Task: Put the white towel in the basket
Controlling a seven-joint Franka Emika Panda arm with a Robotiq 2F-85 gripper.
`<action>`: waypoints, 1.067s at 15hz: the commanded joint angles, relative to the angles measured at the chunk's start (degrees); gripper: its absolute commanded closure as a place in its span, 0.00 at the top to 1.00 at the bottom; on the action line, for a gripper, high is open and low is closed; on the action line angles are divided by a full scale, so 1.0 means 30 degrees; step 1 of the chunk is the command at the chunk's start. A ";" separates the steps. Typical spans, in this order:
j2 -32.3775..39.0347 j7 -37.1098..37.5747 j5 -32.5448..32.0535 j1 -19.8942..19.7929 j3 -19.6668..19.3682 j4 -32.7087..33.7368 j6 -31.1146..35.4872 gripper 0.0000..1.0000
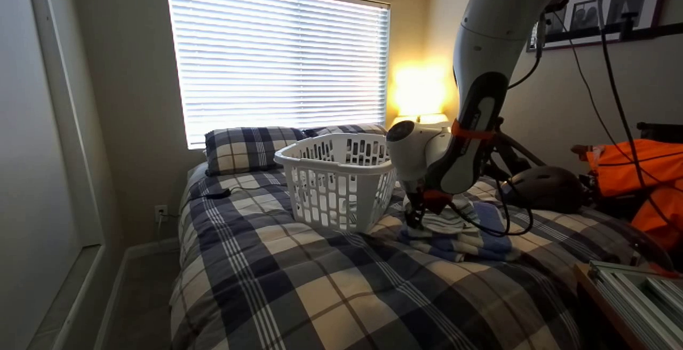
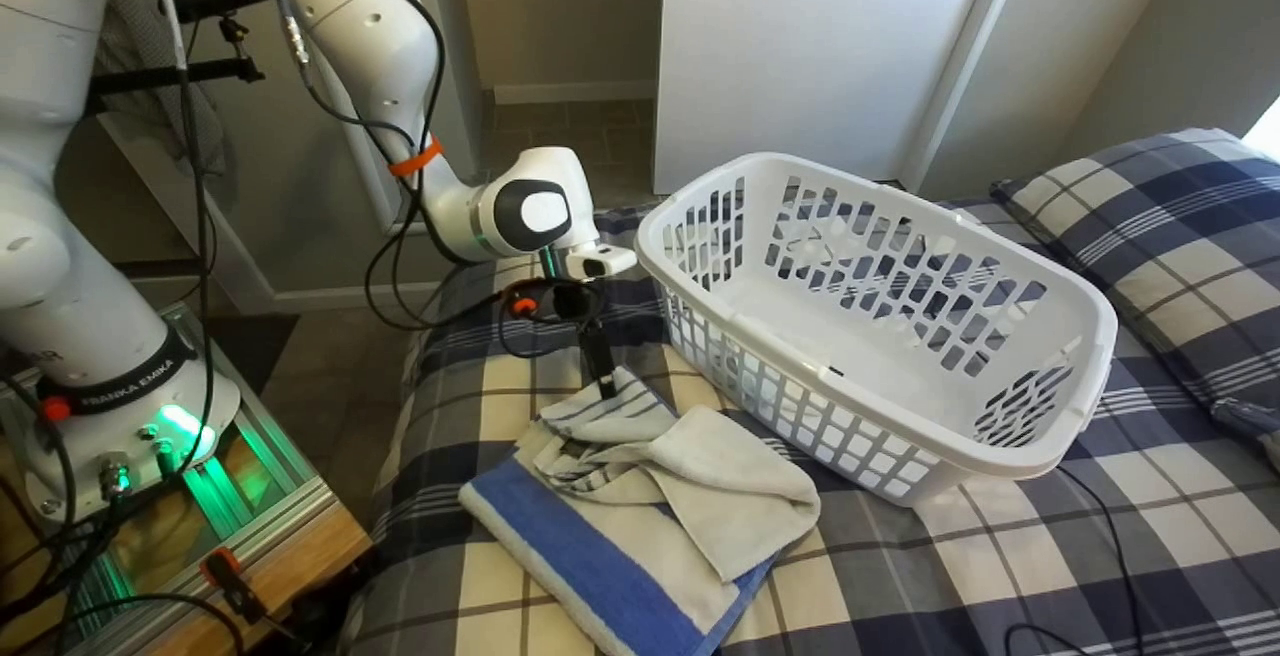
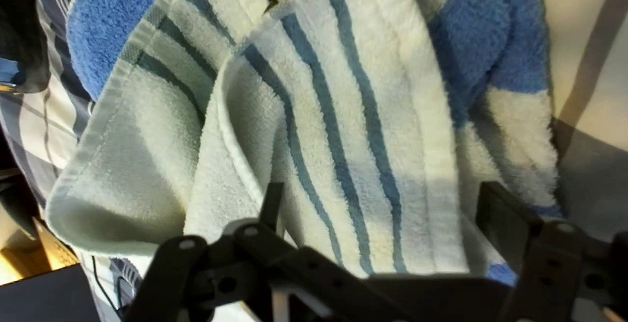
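The white towel (image 2: 735,476) has dark stripes near one end and lies crumpled on a blue and white towel (image 2: 590,546) on the bed. It also shows in an exterior view (image 1: 448,223) and in the wrist view (image 3: 343,116). The white basket (image 2: 900,423), with slotted walls, stands upright on the bed beside the towels; it also shows in an exterior view (image 1: 341,167). My gripper (image 3: 385,206) points down at the towel's striped end, jaws apart, one finger on each side of a striped fold. In an exterior view the gripper (image 2: 606,386) reaches the towel's edge; I cannot tell whether it touches.
Plaid pillows (image 1: 256,150) lie at the head of the bed. A dark helmet (image 1: 544,187) lies on the bed past the arm. A thin black cable (image 2: 1115,536) runs over the bedding near the basket. The bed's edge faces the robot's base (image 2: 130,416).
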 commanded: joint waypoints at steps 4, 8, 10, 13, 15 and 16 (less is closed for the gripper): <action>0.2879 0.1882 0.0115 0.1060 -0.1169 0.1880 0.0646 0.81; 0.3125 0.2118 0.0199 0.1623 -0.1776 0.1998 0.0290 0.51; 0.2939 0.1923 0.0225 0.1844 -0.2016 0.1758 0.0064 0.37; 0.2370 0.1621 0.0134 0.2208 -0.2347 0.1217 -0.0487 0.15; 0.2063 0.1870 -0.0199 0.2698 -0.2814 0.0779 -0.0395 0.01; 0.1859 0.1969 -0.0327 0.2986 -0.3089 0.0487 -0.0254 0.00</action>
